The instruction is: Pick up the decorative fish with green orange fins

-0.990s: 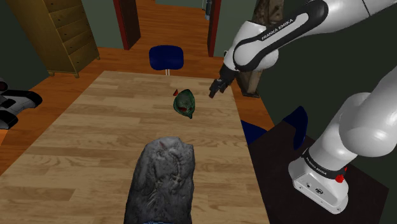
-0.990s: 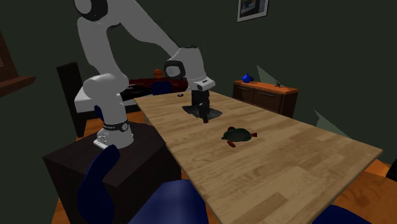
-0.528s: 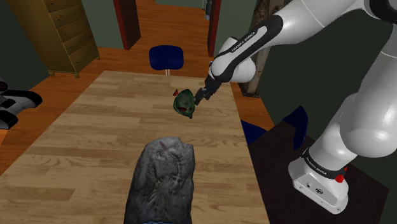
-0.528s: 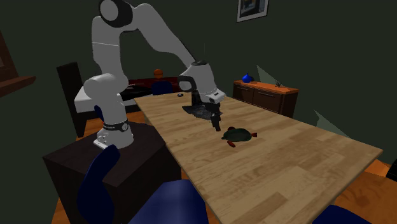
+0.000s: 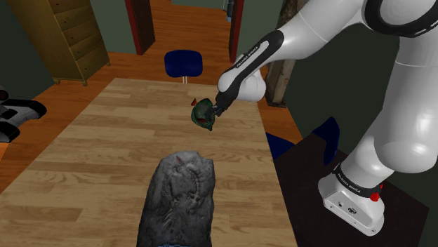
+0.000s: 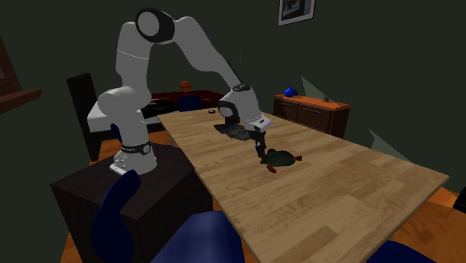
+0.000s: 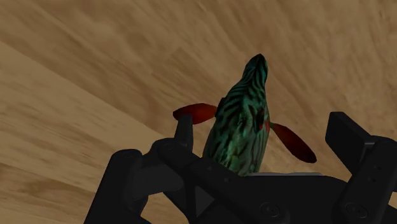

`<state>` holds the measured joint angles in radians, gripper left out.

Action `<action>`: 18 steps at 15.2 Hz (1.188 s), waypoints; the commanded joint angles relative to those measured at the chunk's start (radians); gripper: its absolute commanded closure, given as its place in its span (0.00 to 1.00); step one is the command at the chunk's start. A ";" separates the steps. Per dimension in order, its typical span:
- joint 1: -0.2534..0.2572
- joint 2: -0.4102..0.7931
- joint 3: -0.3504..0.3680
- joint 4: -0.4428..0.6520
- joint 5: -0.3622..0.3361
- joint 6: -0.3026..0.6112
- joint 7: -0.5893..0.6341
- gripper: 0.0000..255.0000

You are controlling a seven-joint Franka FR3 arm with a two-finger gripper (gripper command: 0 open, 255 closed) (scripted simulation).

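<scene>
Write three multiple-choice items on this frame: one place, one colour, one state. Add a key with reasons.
1. Where does the fish lie?
A. on the blue chair
B. on the wooden table
C. on the floor

2. What colour are its fins?
A. red
B. blue
C. white

3. How is the gripper?
A. shut on the fish, lifted off the surface
B. shut on nothing, far from the fish
C. open, one finger on each side of the fish

Key:
1 B: the fish rests on the planks in both exterior views.
2 A: the wrist view shows red fins on a green body with dark stripes.
3 C: in the wrist view the fingers stand apart with the fish between them.
</scene>
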<state>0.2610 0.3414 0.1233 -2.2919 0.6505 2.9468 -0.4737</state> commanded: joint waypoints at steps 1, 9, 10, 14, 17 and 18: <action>-0.015 0.027 0.019 0.006 0.023 0.021 -0.027 0.00; -0.036 0.063 0.045 0.016 0.049 0.050 -0.058 1.00; -0.035 0.063 0.045 0.016 0.049 0.050 -0.058 1.00; -0.036 0.062 0.046 0.015 0.050 0.050 -0.059 1.00; -0.019 0.034 0.024 0.009 0.029 0.027 -0.034 1.00; -0.012 0.021 0.014 0.005 0.019 0.017 -0.022 1.00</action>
<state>0.2413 0.3750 0.1467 -2.2831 0.6788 2.9726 -0.5079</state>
